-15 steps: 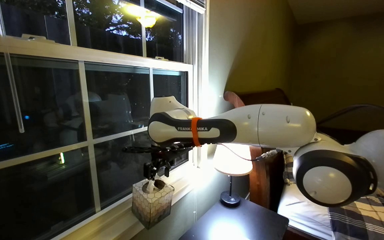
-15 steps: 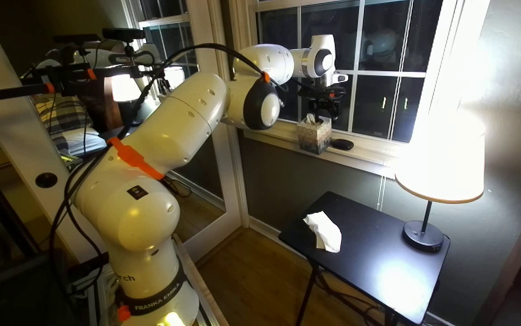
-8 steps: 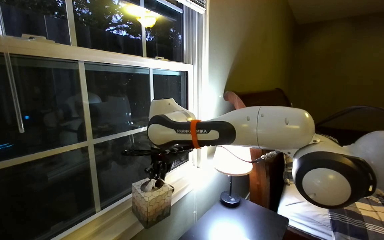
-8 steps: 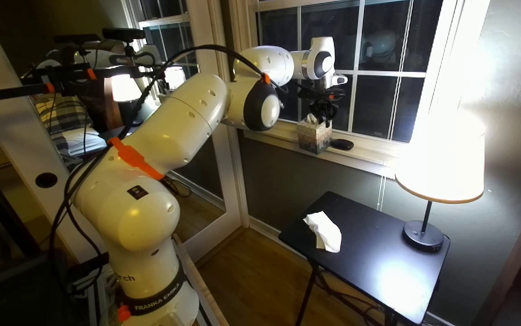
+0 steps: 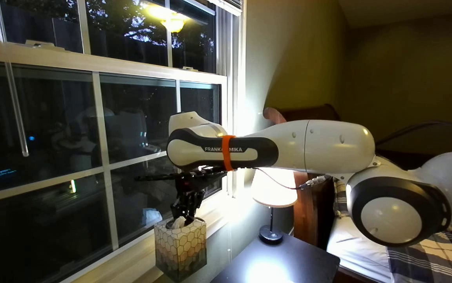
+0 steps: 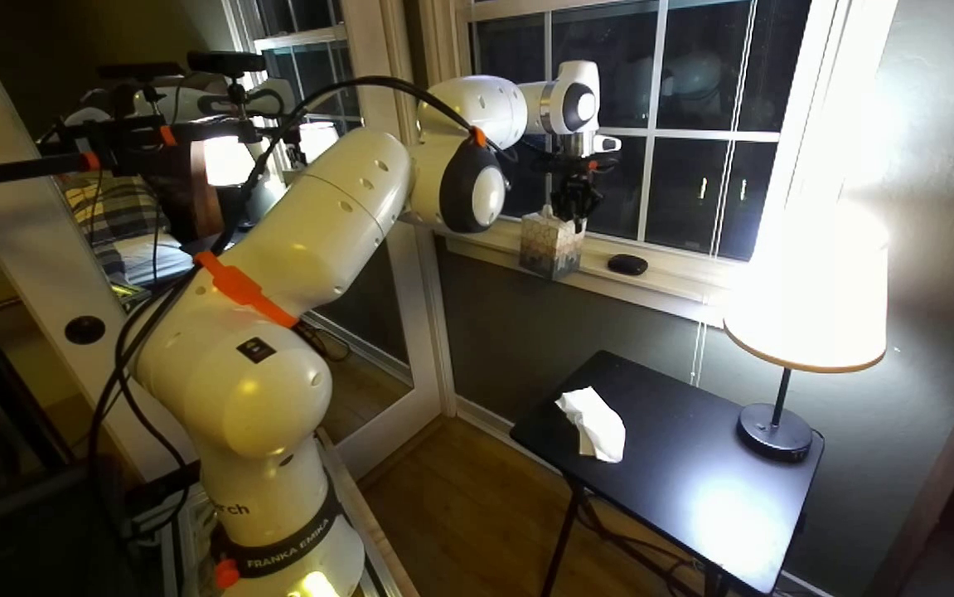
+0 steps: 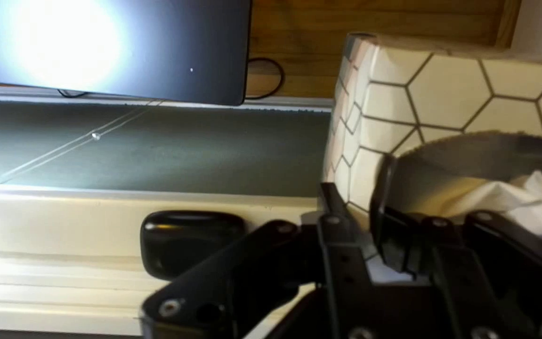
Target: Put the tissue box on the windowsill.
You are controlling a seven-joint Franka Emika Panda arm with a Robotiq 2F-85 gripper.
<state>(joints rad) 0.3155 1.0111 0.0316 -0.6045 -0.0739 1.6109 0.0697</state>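
Tissue box (image 6: 549, 249) seems to overhang the sill (image 6: 680, 278) — contact unclear — with the gripper (image 7: 358, 197) clamped on its wall by the opening; likely light, crushable card, best held there. In an exterior view the sill bears a black object (image 6: 627, 264) between three and four o'clock of it, the lamp (image 6: 808, 307) beyond and the table (image 6: 675, 448) at five.

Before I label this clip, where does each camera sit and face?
An exterior view: beside window, facing along it toward lamp; forearm and gripper show.
An exterior view: by arm's base, facing windowsill; arm, gripper show.
Wrist view: mounted above gripper, looking down at tissue box; fingers show.
Both exterior views share lamp and tissue box.
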